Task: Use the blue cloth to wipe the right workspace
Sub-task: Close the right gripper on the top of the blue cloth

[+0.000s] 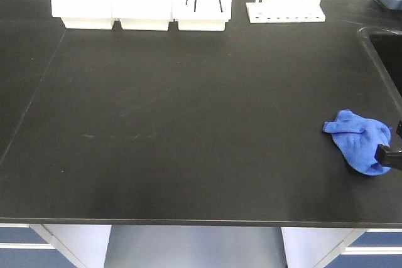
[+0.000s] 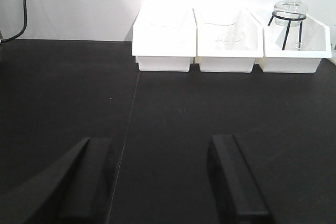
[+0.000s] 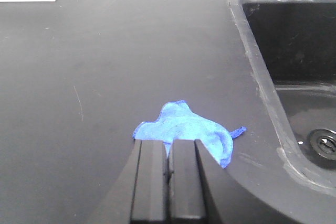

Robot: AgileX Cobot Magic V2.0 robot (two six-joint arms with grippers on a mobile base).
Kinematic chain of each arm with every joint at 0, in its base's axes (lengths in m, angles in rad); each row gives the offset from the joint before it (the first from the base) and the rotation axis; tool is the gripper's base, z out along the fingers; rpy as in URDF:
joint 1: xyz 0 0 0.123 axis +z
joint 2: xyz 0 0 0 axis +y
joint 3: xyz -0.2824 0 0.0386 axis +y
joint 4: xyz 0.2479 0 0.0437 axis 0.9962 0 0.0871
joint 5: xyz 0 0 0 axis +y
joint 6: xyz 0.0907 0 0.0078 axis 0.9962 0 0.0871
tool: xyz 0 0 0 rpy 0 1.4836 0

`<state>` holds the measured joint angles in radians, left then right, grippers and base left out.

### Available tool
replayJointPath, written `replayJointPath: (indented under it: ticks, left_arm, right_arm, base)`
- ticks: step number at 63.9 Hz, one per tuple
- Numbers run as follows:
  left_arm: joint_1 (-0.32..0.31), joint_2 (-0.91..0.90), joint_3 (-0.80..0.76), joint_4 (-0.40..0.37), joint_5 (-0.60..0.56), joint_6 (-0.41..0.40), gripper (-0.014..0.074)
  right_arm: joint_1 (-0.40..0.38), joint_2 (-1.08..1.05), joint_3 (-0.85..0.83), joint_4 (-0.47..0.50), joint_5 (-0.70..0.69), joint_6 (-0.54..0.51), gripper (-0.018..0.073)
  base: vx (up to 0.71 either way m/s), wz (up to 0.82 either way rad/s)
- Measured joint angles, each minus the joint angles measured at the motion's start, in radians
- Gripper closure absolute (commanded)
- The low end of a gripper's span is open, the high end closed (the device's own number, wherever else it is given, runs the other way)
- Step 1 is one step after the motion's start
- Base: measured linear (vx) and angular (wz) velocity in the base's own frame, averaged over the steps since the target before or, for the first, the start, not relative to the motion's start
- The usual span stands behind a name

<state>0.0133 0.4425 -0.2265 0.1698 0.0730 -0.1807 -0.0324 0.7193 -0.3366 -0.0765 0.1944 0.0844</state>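
Front-facing: blue cloth (image 1: 359, 141), long axis diagonal.

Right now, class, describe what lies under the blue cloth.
The blue cloth lies on the black benchtop, not held by the right gripper. Whatever the cloth covers cannot be seen.

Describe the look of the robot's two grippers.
Left gripper: two matte black fingers, flat-faced and wedge-shaped, broadening toward the camera. Right gripper: the same matte black, with straight rectangular bars and squared tips. No markings show on either.
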Motion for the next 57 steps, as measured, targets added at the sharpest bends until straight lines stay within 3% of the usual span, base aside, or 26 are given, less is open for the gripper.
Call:
replayJointPath:
  ticks: [13, 44, 52, 57]
  left_arm:
    - [0.000, 0.000, 0.000, 0.000, 0.003, 0.000, 0.0608]
    - [0.000, 0.000, 0.001, 0.000, 0.002, 0.000, 0.0602]
    - [0.000, -0.012, 0.082, 0.000, -0.086, 0.000, 0.0602]
    - [0.000, -0.044, 0.177, 0.000, -0.211, 0.000, 0.0602]
  right_arm:
    - [0.000, 0.000, 0.000, 0.000, 0.000, 0.000, 0.0557]
    - [0.000, 0.000, 0.000, 0.001, 0.058, 0.003, 0.0549]
    - [0.000, 0.001, -0.003, 0.001, 0.080, 0.003, 0.0547]
    - [-0.009, 0.020, -0.022, 0.001, 0.094, 0.003, 0.0547]
  base:
    - [0.00, 0.00]
    - [0.00, 0.00]
    - [0.00, 0.00]
    - [0.00, 0.00]
